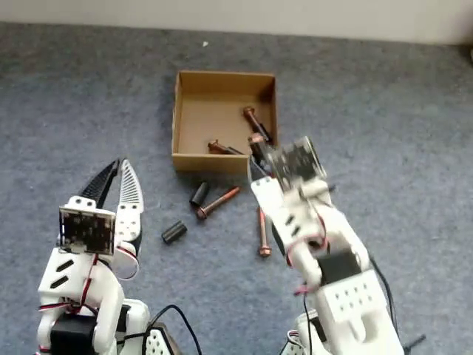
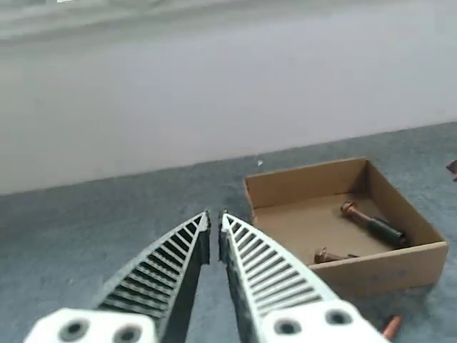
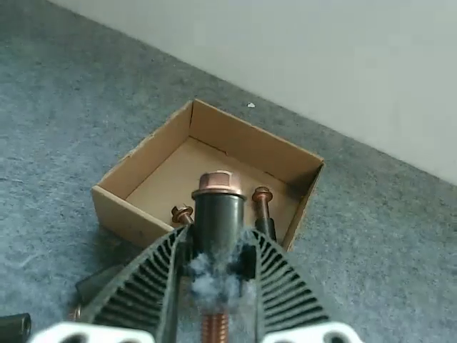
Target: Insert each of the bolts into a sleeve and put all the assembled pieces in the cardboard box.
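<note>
The cardboard box [image 1: 188,118] lies open at the far middle of the carpet, with two bolt-in-sleeve pieces [image 1: 252,121] [image 1: 224,149] inside. My right gripper [image 3: 216,246] is shut on a black sleeve with a copper bolt through it [image 3: 218,207], held just short of the box's near wall [image 3: 125,214]; in the high view this gripper [image 1: 260,159] hangs at the box's near right corner. My left gripper [image 1: 120,164] is shut and holds nothing, at the left of the carpet, well apart from the box [image 2: 378,268]. Its fingertips [image 2: 206,223] almost touch.
Loose on the carpet in front of the box are a black sleeve [image 1: 199,194], a copper bolt [image 1: 218,202], a second sleeve [image 1: 174,232] and a second bolt [image 1: 263,233] beside the right arm. A pale wall borders the carpet at the far side.
</note>
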Available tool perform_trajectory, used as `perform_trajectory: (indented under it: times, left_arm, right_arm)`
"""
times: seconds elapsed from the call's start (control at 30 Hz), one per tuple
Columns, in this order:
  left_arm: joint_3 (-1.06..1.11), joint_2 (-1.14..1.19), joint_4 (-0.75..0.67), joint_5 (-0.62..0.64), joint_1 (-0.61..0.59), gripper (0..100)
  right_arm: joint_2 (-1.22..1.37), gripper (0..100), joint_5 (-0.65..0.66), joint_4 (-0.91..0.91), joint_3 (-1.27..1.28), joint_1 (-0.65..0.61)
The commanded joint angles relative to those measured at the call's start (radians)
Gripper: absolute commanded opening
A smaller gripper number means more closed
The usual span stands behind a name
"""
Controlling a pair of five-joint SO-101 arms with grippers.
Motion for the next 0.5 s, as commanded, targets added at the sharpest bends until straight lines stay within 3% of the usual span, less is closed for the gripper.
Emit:
perform_trajectory:
  times: [0.0, 0.47]
  left_arm:
    - [0.044, 0.008, 0.014, -0.012, -0.064, 5]
    - [0.278, 0.008, 0.011, 0.037, -0.073, 5]
  right_arm:
    - [0.277, 0.5, 0.008, -0.045, -0.266, 0.013]
    - [0.995, 0.5, 0.008, -0.216, -0.688, 0.053]
